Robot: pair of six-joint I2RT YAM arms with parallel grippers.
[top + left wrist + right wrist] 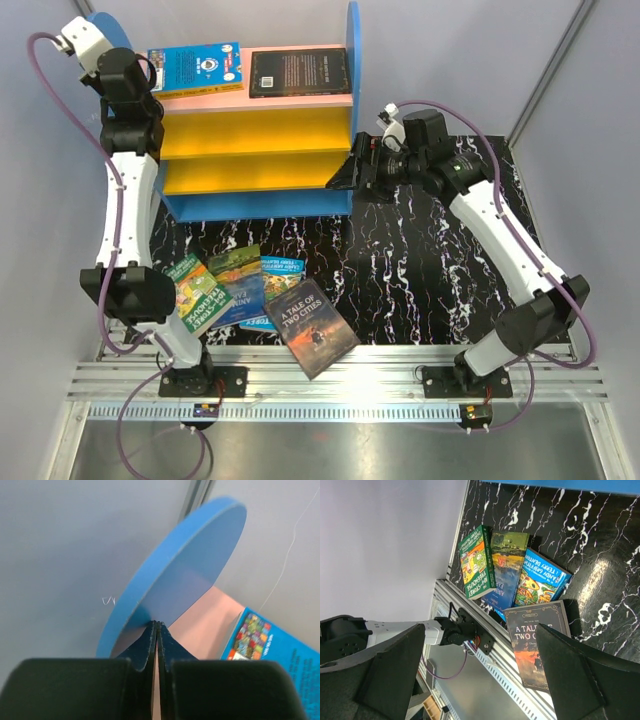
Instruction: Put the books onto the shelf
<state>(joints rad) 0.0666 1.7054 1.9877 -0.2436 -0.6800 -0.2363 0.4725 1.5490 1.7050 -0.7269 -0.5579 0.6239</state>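
Note:
The shelf [255, 135] stands at the back of the black marble mat. On its pink top board [205, 622] lie a blue illustrated book [195, 68] [270, 642] and a dark book [300, 72]. My left gripper [157, 624] hovers over the top board's left end, by the round blue side panel [185, 570]; it is shut and holds nothing. My right gripper [345, 172] [480, 665] hangs open and empty beside the shelf's right side. Several books lie on the mat near the front: green [195, 295] [476, 562], a blue-green one [237, 285], blue [280, 275] and dark "A Tale of Two Cities" [312, 328] [540, 645].
Grey walls [560, 90] close in the back and both sides. An aluminium rail [340, 385] with the two arm bases runs along the near edge. The dark book's corner overhangs this rail. The left arm [130, 200] rises along the shelf's left side.

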